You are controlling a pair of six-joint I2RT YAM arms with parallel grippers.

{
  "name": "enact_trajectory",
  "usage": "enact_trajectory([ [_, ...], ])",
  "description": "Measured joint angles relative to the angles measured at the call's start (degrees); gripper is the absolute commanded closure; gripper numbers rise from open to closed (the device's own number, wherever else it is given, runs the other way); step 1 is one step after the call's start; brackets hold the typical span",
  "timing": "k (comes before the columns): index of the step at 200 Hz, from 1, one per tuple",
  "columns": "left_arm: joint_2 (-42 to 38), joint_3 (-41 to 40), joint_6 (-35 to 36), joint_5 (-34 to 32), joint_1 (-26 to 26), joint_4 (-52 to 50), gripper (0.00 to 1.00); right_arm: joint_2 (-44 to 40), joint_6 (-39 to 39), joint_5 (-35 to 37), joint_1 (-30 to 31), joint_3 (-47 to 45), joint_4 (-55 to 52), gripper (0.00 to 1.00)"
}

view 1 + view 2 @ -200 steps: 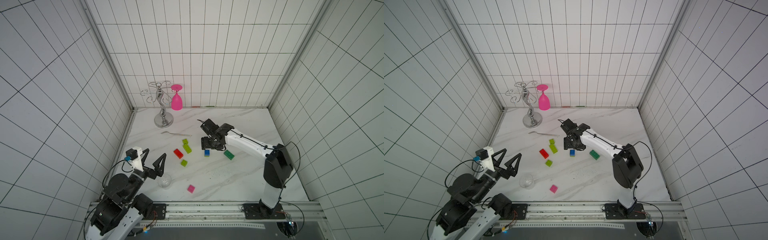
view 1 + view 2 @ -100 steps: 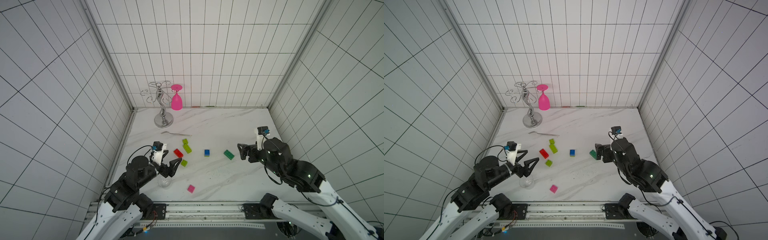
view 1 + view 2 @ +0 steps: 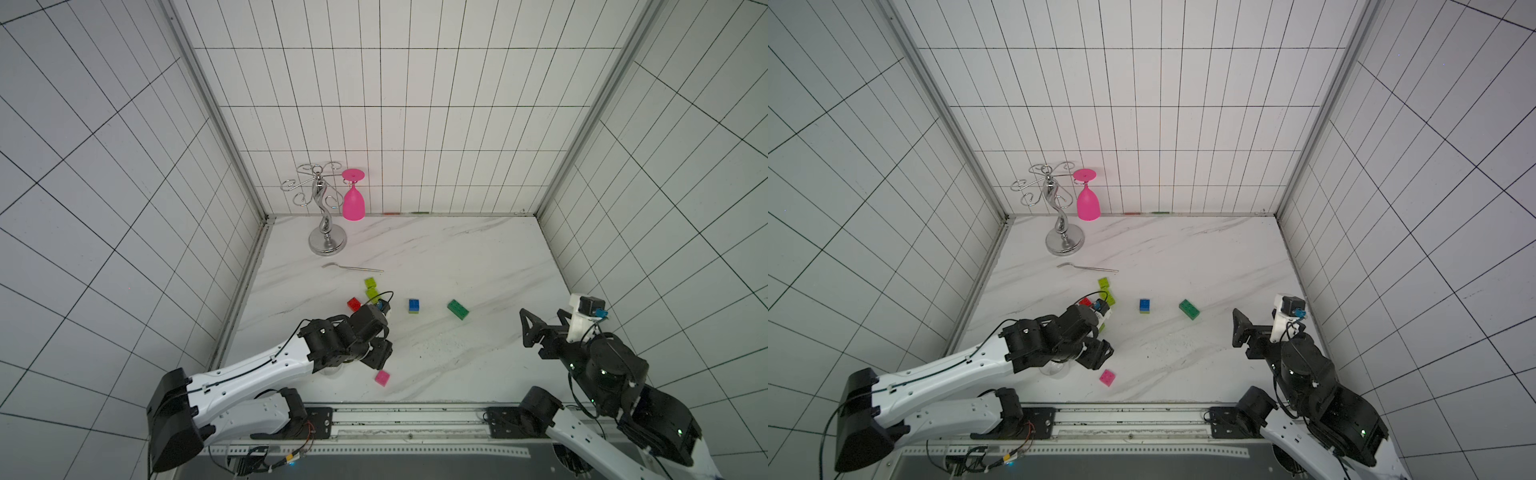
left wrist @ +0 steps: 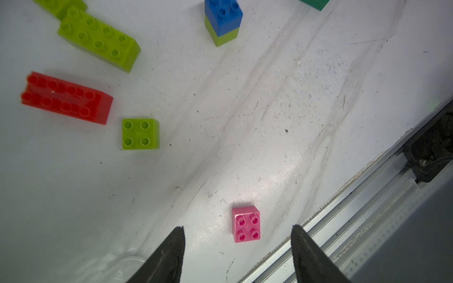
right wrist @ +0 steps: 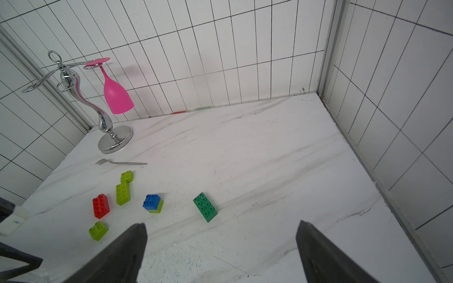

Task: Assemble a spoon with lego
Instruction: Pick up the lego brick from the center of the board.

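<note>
Pink brick | just beyond left hand, parted, empty | right hand wide, away

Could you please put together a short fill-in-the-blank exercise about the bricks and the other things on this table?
1. The blue brick sits stacked on top of a ___ brick.
2. The ___ glass hangs upside down from the silver rack.
3. The metal utensil lying on the table near the rack's base is a ___.
Missing words: lime; pink; fork.
</note>
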Motion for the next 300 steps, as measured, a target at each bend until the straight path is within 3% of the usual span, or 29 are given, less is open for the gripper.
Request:
enact_trajectory([
  [93, 12.09, -4.22, -9.16, 2.69, -5.97, 3.80, 0.47, -1.51, -0.09, -1.51, 0.00, -0.04, 0.15, 0.01],
  [176, 16.33, -4.46, -9.97, 3.21, -7.17, 5.88, 0.62, -1.88, -0.09, -1.51, 0.00, -0.04, 0.15, 0.01],
  [277, 19.56, -2.67, -9.94, 0.22, -9.29, 4.44, 0.65, -1.88, -0.09, -1.60, 0.02, -0.04, 0.15, 0.01],
  [300, 20.52, -1.77, -9.94, -0.26, -9.68, 3.85, 0.75, -1.99, -0.11, -1.64, 0.02, -0.04, 0.15, 0.01],
])
